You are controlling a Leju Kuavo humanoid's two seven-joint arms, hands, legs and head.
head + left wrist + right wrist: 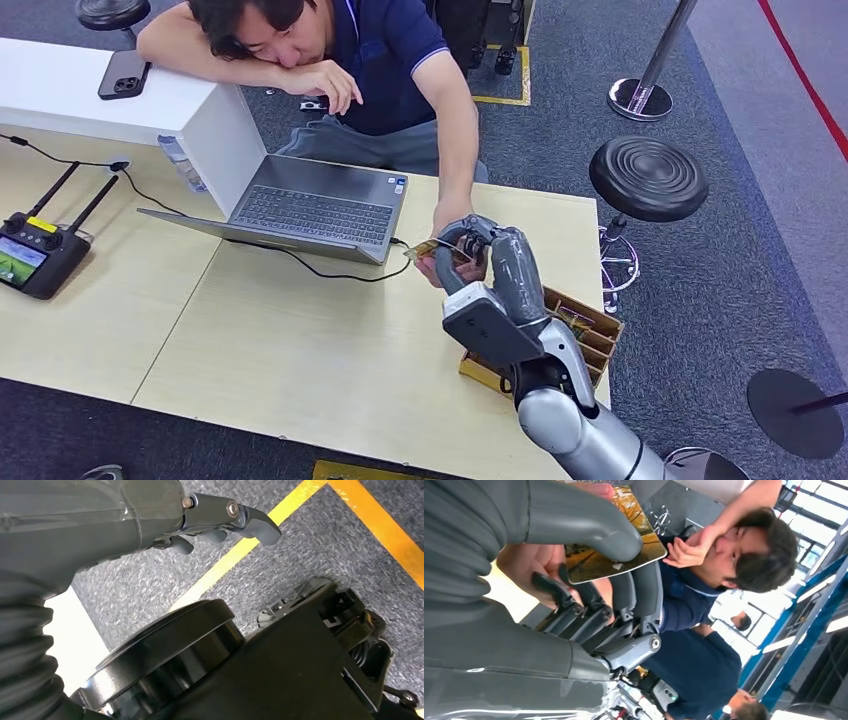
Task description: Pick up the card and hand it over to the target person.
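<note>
Laptop of grey metal (325,205) stands open on the pale wooden table (300,350), and to its right the robot's grey right hand (478,262) pinches the glossy yellow-brown card (428,248) between thumb and fingers, against the seated person's hand (452,245). The card could fall, I think, if the robot lets go before the person closes a grip. The right wrist view shows the thumb (589,525) pressing on the card's picture face. The left hand (220,525) hangs over grey carpet, its fingers curled on nothing.

No text or label can be read.
</note>
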